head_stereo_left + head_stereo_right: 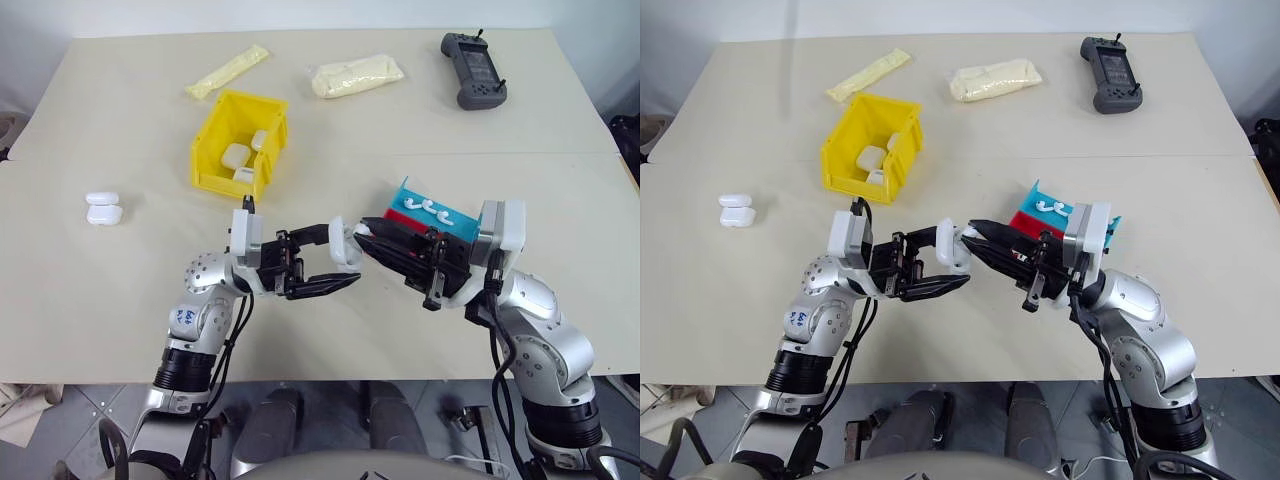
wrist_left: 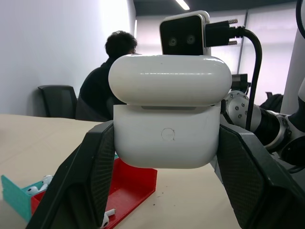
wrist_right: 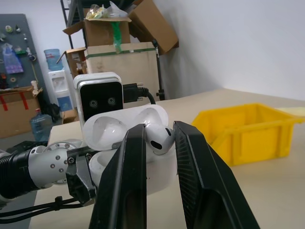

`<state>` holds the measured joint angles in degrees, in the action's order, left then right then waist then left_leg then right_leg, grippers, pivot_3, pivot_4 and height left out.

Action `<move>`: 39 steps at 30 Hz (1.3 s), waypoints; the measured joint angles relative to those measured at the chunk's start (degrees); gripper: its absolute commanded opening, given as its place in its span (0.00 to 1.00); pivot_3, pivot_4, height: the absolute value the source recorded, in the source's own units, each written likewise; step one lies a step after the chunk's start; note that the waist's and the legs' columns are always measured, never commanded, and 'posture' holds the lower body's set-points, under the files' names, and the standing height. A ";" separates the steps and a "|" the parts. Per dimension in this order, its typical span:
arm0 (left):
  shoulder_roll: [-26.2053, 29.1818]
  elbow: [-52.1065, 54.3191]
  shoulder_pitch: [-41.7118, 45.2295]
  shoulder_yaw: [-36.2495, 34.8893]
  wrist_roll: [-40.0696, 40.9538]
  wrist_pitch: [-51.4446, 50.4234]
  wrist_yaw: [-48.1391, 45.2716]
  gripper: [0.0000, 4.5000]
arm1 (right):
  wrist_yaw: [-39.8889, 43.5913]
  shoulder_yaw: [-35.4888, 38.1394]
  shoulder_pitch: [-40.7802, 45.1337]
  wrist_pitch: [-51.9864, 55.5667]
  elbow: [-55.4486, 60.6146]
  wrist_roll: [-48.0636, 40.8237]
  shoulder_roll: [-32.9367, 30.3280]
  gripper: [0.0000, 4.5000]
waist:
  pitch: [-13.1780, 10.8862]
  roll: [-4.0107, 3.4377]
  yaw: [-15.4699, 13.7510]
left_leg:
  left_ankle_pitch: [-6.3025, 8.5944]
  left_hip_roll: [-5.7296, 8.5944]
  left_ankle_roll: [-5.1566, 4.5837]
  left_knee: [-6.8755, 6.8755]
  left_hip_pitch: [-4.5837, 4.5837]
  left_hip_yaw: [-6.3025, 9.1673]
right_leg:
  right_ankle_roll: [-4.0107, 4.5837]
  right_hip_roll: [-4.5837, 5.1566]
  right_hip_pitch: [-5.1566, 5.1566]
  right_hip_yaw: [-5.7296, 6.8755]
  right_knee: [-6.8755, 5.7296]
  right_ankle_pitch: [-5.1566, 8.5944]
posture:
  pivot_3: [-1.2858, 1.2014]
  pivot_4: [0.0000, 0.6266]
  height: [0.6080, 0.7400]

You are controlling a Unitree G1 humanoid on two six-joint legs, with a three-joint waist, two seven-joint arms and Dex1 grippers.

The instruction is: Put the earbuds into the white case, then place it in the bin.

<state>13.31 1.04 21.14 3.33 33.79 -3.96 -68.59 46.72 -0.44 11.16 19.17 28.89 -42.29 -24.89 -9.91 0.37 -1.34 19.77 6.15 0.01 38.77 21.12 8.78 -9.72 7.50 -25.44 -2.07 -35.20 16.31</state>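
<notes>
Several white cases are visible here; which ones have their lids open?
The white case clamped in the left gripper: its lid stands flipped up. The cases in the bin look closed, but the one on the table is open too.

The left hand (image 2: pixel 167 191) covered both sides of the case (image 2: pixel 167 138), and its fingers (image 2: pixel 81 186) ran off the picture's edge. The case's lid hid what was inside. An earbud (image 3: pixel 158 138) sat between the right hand's fingers (image 3: pixel 121 186), so its stem was hidden. The tray (image 1: pixel 440 215) was partly behind the right arm. The cases in the bin (image 1: pixel 215 130) were too small to tell open from closed.
</notes>
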 measured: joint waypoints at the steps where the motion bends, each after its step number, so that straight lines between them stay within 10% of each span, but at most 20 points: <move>1: 0.16 -0.01 0.00 -0.02 -0.07 0.21 -0.19 0.62 | 0.00 -0.17 0.48 0.61 -0.07 -0.06 -0.02 0.11 | 0.00 0.00 0.00 | 0.00 0.01 0.00 0.01 0.00 0.00 | 0.00 0.01 0.00 0.00 0.00 0.00 | 0.52 0.24 1.00; 39: 0.14 -1.72 -0.49 3.54 -3.37 2.22 -3.56 0.62 | 6.01 2.84 8.86 21.03 -0.09 -10.01 -16.62 0.11 | 0.00 0.01 -0.17 | 0.01 0.02 -0.02 0.11 0.06 -0.02 | -0.01 0.04 0.01 0.01 0.02 -0.01 | 0.52 0.24 1.00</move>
<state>13.45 -0.67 20.65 6.87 30.43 -1.74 -72.15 52.72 2.40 20.02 40.20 28.80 -52.31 -41.51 -9.91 0.38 -1.51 19.78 6.17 -0.01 38.88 21.19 8.77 -9.74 7.54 -25.43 -2.06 -35.18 16.30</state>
